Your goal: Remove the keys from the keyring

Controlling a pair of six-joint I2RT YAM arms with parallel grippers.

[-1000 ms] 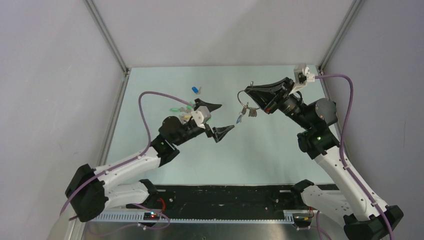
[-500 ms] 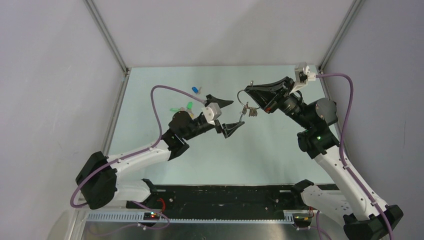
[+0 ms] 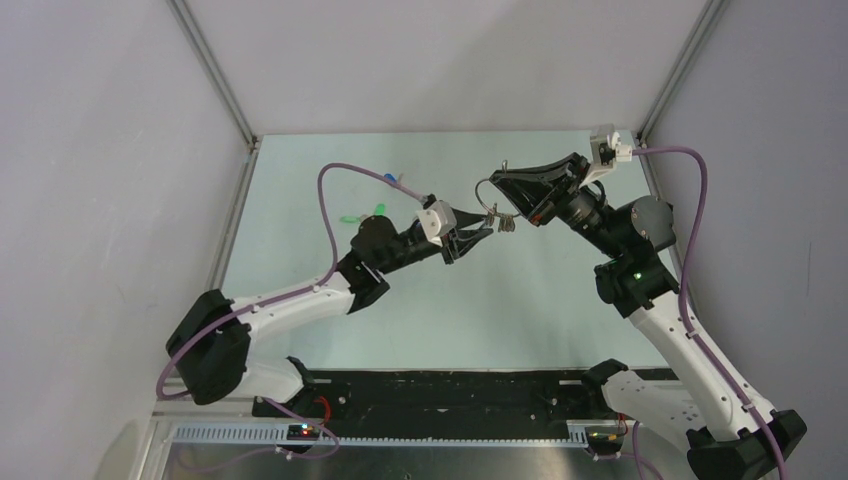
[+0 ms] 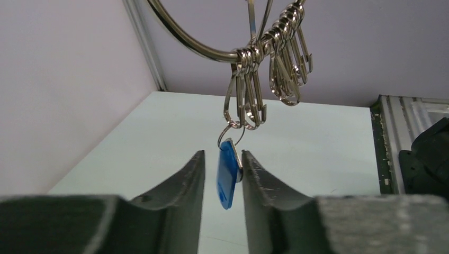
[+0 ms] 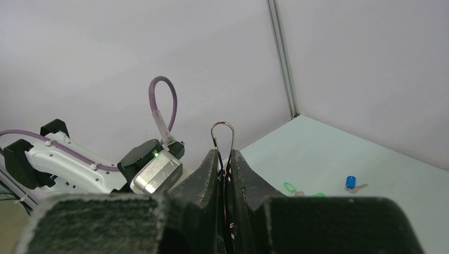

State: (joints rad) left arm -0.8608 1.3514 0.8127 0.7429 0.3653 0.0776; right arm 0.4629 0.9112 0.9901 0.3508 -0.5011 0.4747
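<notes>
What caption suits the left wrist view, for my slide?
Left gripper flanking a blue-capped key that hangs from the keyring.

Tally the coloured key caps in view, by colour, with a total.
Blue: 2, the loose blue key and the hanging blue key on the keyring.
Green: 2, one green key and a second green key.
Total: 4.
</notes>
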